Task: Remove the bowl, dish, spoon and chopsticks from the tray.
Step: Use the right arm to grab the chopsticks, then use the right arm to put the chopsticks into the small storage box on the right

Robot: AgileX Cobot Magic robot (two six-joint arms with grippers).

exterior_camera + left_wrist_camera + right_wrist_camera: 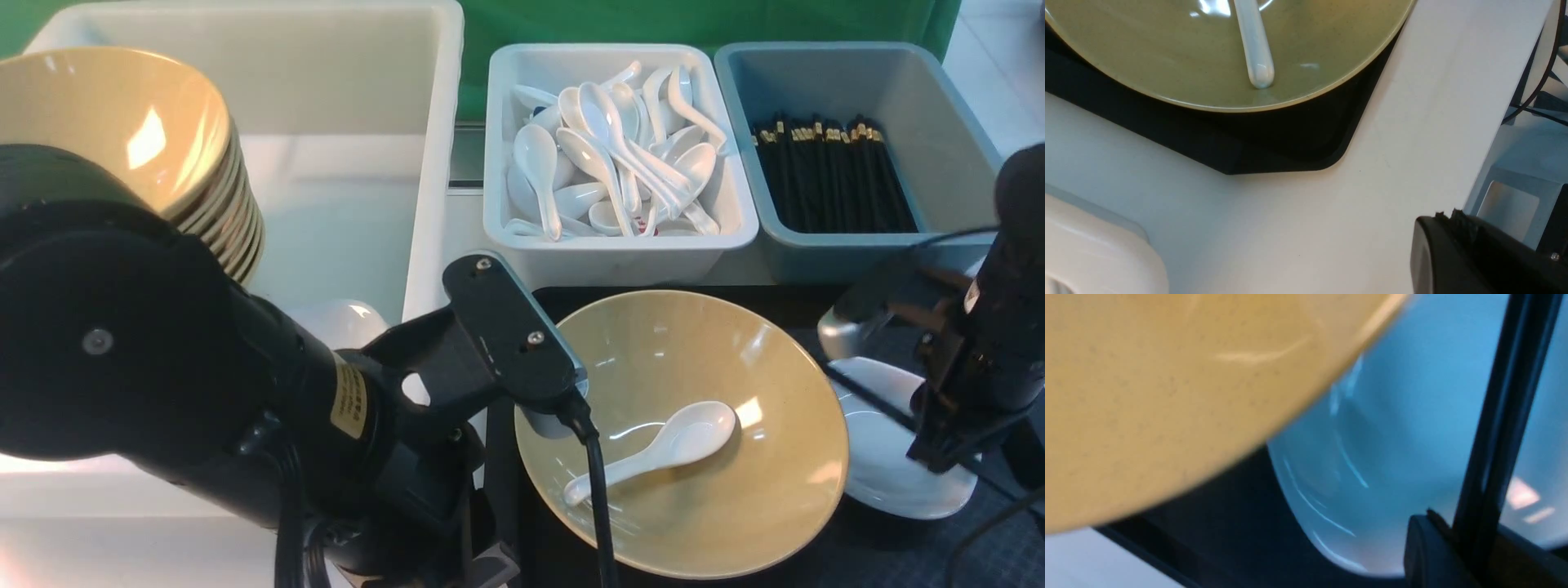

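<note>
**Across the dish (882,465), chopsticks (869,394) at the right jaws**

Low over the dish hangs the right gripper (935,445). The dish sits on the tray (890,555), just beside the bowl (735,490). The chopsticks run across the dish and meet the gripper at its tip. In the right wrist view they lie between the two fingers. The jaws are clamped on the sticks.

To the left of those jaws the bowl rests on the tray, with the spoon (653,453) lying inside it.

The left gripper (1457,253) is shut, with nothing in it. It is above the white table (1290,228), just off the tray's cut corner, with the bowl's rim and the spoon's handle tip ahead of it.

Beyond both jaws stand a stack of bowls (122,139) in a white tub (343,122), a bin of spoons (612,253) and a bin of chopsticks (849,257).
</note>
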